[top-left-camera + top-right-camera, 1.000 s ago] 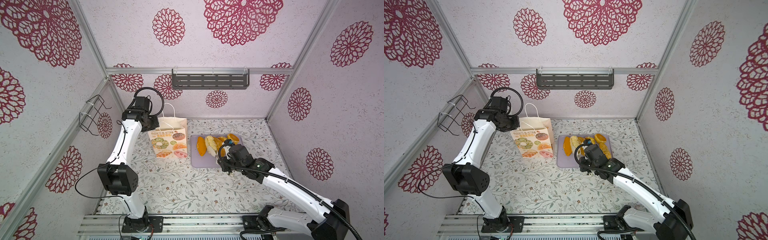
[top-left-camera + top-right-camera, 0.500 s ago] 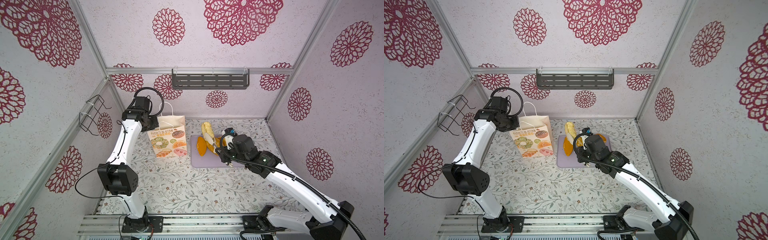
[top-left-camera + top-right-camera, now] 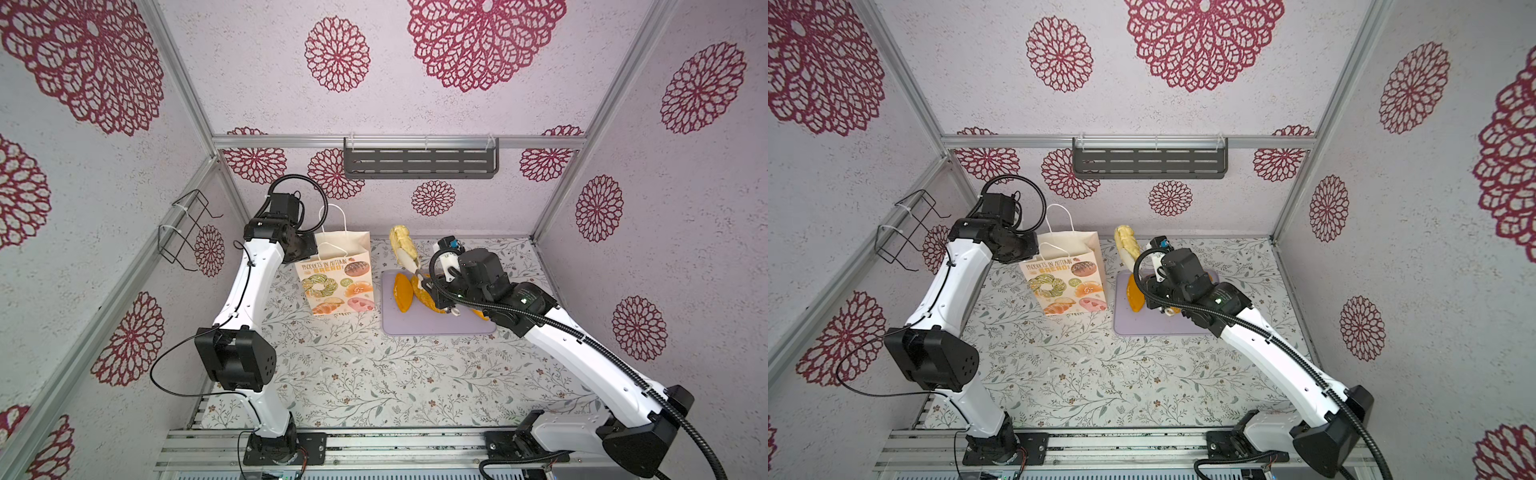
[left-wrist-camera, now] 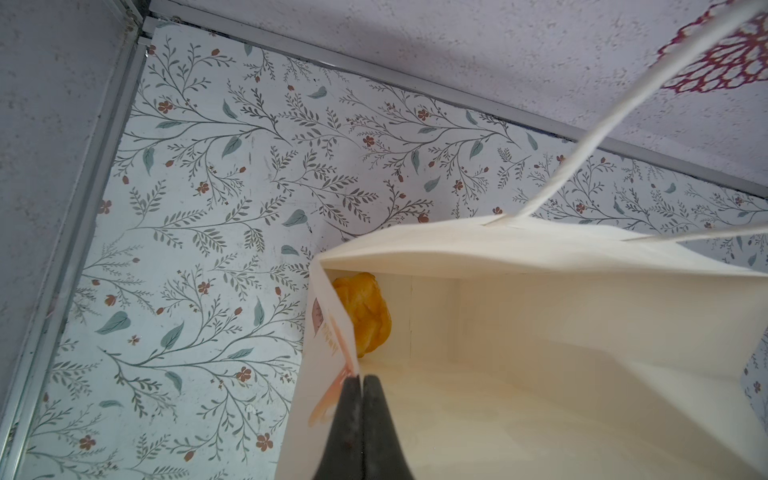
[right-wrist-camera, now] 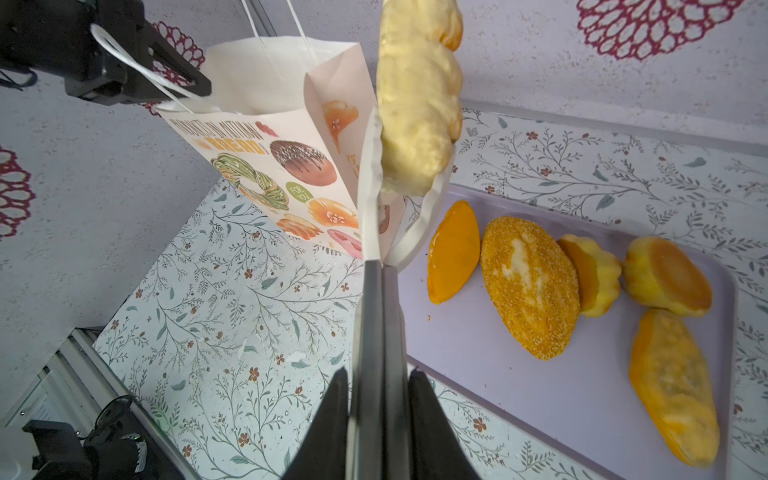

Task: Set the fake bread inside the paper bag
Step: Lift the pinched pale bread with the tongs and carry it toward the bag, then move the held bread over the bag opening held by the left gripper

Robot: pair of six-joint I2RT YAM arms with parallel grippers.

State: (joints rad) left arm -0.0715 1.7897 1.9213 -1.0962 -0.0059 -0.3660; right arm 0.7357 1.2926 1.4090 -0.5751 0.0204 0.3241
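Note:
The cream paper bag (image 3: 338,274) (image 3: 1065,278) stands upright left of the lilac tray. My left gripper (image 4: 359,376) is shut on its rim and holds the mouth open. One orange bun (image 4: 365,316) lies inside the bag (image 4: 540,332). My right gripper (image 5: 378,370) is shut on the handles of metal tongs (image 5: 374,299). The tongs' white tips clamp a pale yellow loaf (image 5: 417,104) (image 3: 402,243) (image 3: 1127,243), raised above the tray just right of the bag (image 5: 266,158). Several orange and sesame loaves (image 5: 530,286) lie on the tray.
The lilac tray (image 3: 436,328) (image 3: 1158,328) (image 5: 519,395) lies flat right of the bag. A dark slotted shelf (image 3: 419,162) hangs on the back wall and a wire rack (image 3: 187,228) on the left wall. Walls close in on three sides.
My right arm has lifted the pale yellow loaf off the tray in the tongs and carried it up and back toward the bag. The left arm and bag have stayed put.

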